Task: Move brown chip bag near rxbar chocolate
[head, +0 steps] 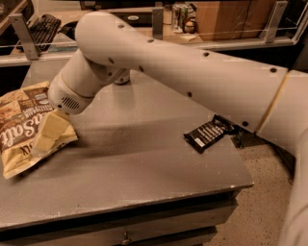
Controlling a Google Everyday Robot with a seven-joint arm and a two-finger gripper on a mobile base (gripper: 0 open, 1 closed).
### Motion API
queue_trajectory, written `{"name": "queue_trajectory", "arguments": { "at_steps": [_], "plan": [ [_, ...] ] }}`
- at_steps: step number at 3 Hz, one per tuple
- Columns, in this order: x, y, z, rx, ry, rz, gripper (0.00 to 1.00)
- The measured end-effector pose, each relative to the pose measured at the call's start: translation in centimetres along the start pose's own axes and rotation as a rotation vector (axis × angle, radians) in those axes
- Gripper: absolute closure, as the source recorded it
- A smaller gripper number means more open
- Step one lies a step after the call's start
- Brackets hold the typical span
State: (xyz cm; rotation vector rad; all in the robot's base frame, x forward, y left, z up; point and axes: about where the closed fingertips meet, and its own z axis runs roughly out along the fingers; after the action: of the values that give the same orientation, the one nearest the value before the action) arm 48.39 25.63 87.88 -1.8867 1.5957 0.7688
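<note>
The brown chip bag [18, 129] lies flat at the left edge of the grey table [144, 173], with white "Sea Salt" script and tan-yellow ends. My gripper [47, 135] hangs from the white arm [192, 72] and sits over the bag's right end, at or just above its surface. The rxbar chocolate [206, 134], a small black bar with white text lines, lies near the table's right edge, far from the bag. The arm spans the table from right to left and hides the back middle of it.
A keyboard [42, 23] lies on the shelf behind at the left. Cans [181, 11] and a cardboard box [226, 14] stand behind the rail. The table's right edge drops to speckled floor [260, 216].
</note>
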Motion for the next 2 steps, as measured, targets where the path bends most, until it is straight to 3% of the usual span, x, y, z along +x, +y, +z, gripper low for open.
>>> {"name": "queue_trajectory", "arguments": {
  "at_steps": [2],
  "plan": [
    [-0.9, -0.1, 4.0, -0.004, -0.018, 0.04, 0.47]
  ]
}}
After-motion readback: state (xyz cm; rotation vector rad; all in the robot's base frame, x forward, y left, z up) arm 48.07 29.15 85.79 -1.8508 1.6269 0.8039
